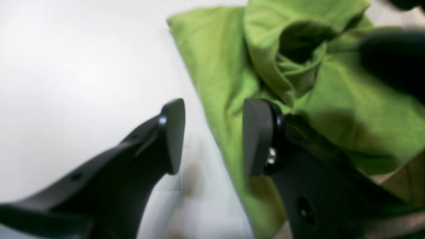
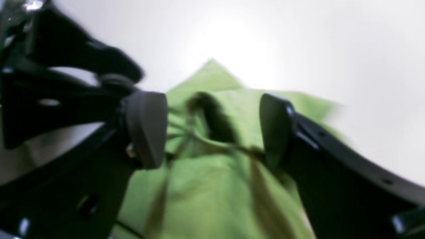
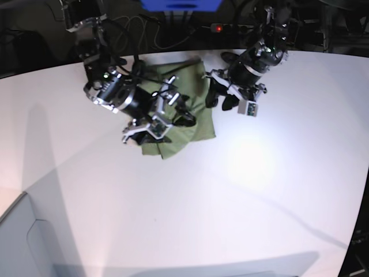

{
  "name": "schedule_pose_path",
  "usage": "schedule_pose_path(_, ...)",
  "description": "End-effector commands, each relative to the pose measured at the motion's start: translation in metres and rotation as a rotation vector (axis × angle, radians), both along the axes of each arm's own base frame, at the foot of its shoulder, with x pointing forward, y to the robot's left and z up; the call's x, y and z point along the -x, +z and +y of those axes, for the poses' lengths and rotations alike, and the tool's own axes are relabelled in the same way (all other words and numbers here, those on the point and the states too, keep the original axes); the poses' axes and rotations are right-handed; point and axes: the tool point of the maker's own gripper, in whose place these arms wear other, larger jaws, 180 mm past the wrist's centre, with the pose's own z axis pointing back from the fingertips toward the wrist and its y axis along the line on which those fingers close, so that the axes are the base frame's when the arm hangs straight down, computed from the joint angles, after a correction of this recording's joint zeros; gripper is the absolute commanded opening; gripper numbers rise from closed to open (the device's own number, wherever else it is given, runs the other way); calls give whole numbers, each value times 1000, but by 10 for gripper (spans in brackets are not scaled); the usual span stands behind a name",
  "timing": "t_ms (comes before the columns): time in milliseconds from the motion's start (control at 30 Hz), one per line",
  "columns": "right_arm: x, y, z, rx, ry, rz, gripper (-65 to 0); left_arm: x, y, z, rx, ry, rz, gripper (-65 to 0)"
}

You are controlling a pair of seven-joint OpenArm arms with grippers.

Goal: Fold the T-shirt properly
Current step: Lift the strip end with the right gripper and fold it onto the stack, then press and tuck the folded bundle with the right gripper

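The T-shirt (image 3: 199,128) lies bunched and partly folded on the white table (image 3: 259,173) between my two arms. My left gripper (image 1: 214,136) is open and straddles the T-shirt's (image 1: 225,66) long edge, one finger over bare table and the other over cloth, pinching nothing. From the other side, my right gripper (image 2: 212,129) hangs open just above a raised, wrinkled fold of the T-shirt (image 2: 206,186), which sits loose between its pads. In the base view the right gripper (image 3: 183,111) is over the cloth's middle and the left gripper (image 3: 218,99) at its right edge.
The other arm shows as a dark blur in each wrist view (image 1: 391,59) (image 2: 66,56). Cables and a power strip with a red light (image 3: 216,27) lie behind the table's back edge. A grey box (image 3: 23,242) stands at the front left corner.
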Motion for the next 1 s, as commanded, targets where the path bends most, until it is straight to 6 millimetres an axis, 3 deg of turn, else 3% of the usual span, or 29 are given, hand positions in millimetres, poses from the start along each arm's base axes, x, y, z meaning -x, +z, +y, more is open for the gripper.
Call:
schedule_pose_path(0, -4, 20, -1, -44, -7, -55, -220, -2, 14, -3, 18, -5, -44, -373)
schedule_pose_path(100, -11, 31, -24, -39, -79, -89, -216, 0, 23, 12, -7, 19, -66, -373)
schedule_pose_path(233, -12, 27, -52, -15, -161, -78, -214, -1, 32, 34, -37, 71, -89, -373)
schedule_pose_path(533, 6, -18, -62, 3, -189, 60, -214, -11, 42, 108, -138, 240, -126, -373)
schedule_pose_path(733, 9, -26, -63, 7, -190, 82, -230, -13, 50, 135, -176, 303, -146, -373)
schedule_pose_path(800, 9, -23, -61, 4, -184, 74, -302, -12, 50, 140, -182, 313, -147, -373)
schedule_pose_path(933, 15, -16, -58, -1, -176, 60, -601, -11, 49, 140, -183, 313, -141, -373)
schedule_pose_path(967, 17, -13, -57, -3, -174, 54, -650, -10, 48, 140, -183, 313, -140, -373)
